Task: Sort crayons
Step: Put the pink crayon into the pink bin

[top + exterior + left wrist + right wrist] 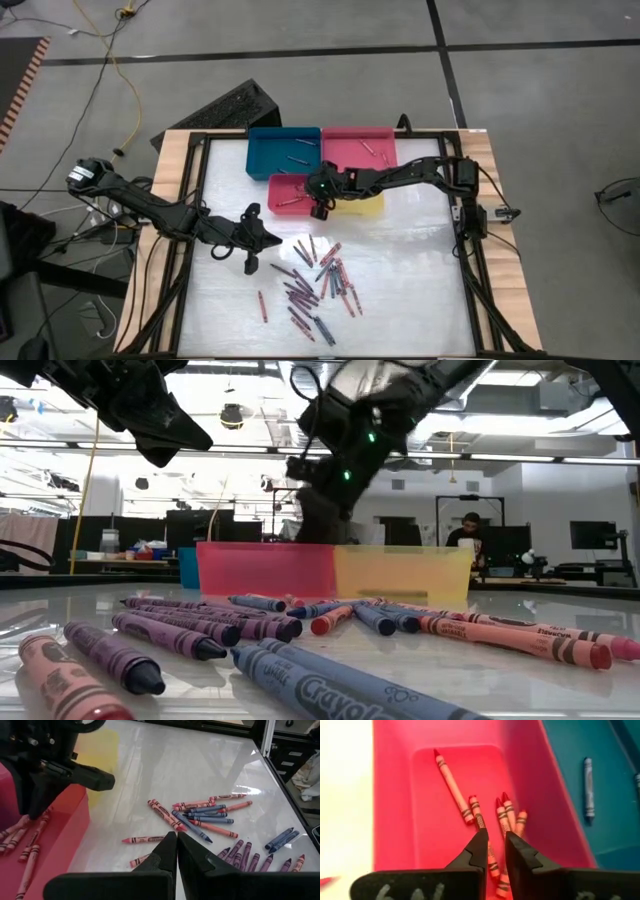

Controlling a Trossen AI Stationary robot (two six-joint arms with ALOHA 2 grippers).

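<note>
Loose crayons [315, 280] in red, pink, purple and blue lie scattered on the white table top, toward its near edge. They also fill the foreground of the low view [250, 625]. My right gripper [495, 837] hangs over the red tray [290, 190], fingers slanting down and a narrow gap apart. Several red crayons [505, 815] lie on the tray floor. One red crayon [479, 815] runs beneath the gap. My left gripper [176, 840] is shut and empty, above the table just left of the loose pile [200, 815].
A blue tray [283, 150] and a pink tray [358, 145] stand at the far edge, each with a few crayons. A yellow tray [368, 205] sits beside the red one. A dark frame [470, 250] rims the table. A person [470, 535] sits in the room beyond.
</note>
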